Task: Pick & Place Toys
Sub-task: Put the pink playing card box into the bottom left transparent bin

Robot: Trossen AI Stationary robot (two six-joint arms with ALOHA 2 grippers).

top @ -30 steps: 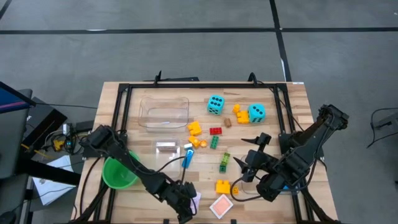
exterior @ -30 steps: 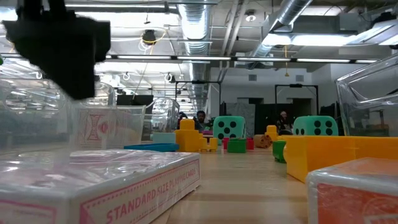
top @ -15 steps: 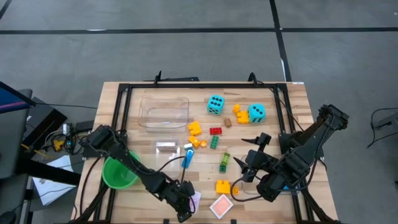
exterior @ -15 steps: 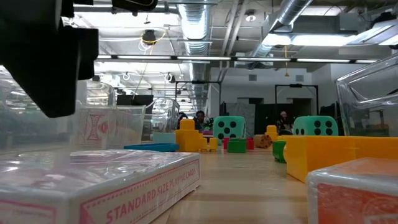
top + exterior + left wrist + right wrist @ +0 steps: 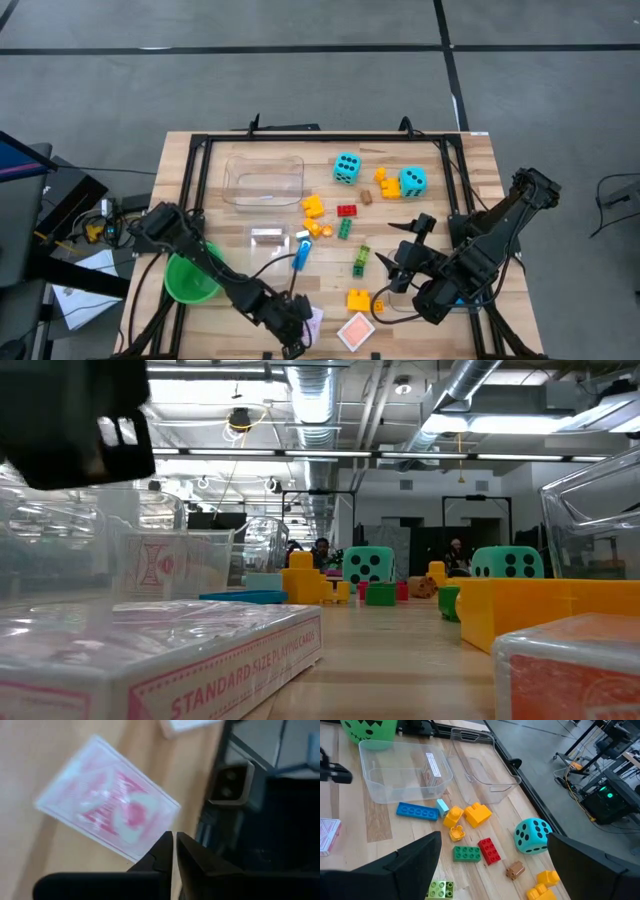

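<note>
Red-and-white, a pack of playing cards [image 5: 107, 817] lies flat on the wooden table [image 5: 470, 160] near its front edge, just beneath the left gripper [image 5: 174, 845], whose fingers are clenched together on nothing. Spread wide, the right gripper [image 5: 400, 262] hangs over the table's right side near the green bricks [image 5: 359, 260], with the two cyan dice [image 5: 347, 167] farther back.

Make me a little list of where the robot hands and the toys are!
left gripper: at the table's near edge, fingers shut, above a red-and-white card pack
right gripper: waiting over the table's right side, fingers open
cyan dice: two, at the far side
bricks: scattered mid-table
green cup: left side
clear bins: far left
</note>
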